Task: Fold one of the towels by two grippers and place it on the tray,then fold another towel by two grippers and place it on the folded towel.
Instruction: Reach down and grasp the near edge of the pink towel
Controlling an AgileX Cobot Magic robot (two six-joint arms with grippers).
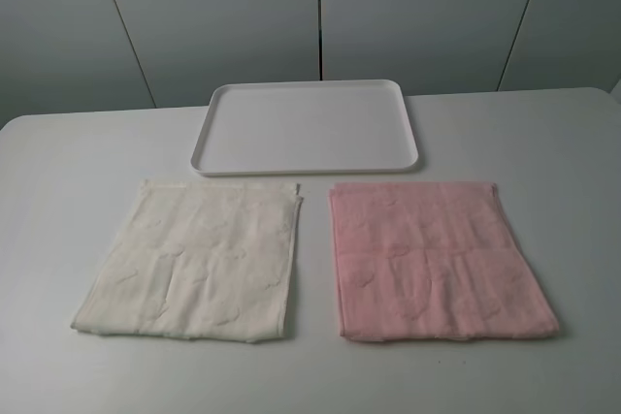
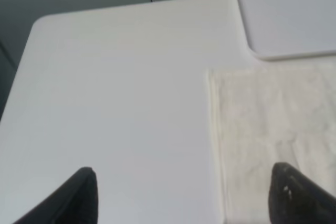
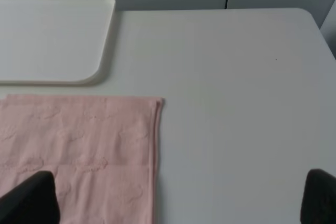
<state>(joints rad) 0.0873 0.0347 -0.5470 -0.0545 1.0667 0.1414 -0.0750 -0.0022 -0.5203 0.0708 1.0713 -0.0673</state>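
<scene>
Seen from the high camera, a white table (image 1: 543, 143) stands before a grey panelled wall (image 1: 223, 16). Both arms are outside this view. Each wrist camera catches only the dark tips of its own fingers, which are cut off by the picture's edge.

The left gripper (image 2: 182, 182) has its jaws spread wide with nothing between them. One fingertip (image 2: 84, 192) is over bare table and the other is over the cream-white towel (image 1: 194, 264). Neither tip touches what lies below it.

The right gripper (image 3: 179, 182) is also spread wide and holds nothing. One tip is over the pink towel (image 1: 437, 259) and the other over bare table. They do not touch here either.

Both towels lie flat and already doubled over, side by side on the near half of the table. The cream-white towel is on the left and the pink towel on the right, with a narrow strip of table between them. Their embossed patterns are faint and hard to read. The cream-white towel sits slightly askew, and its near left corner reaches furthest out.

The white tray (image 1: 306, 170) lies further back and is centred. Its near rim is just beyond the far edges of both towels and does not touch them. The wrist views cut the tray off, showing one end each.

Wide bare table lies outside each towel's outer edge, and more runs along the near edge.
</scene>
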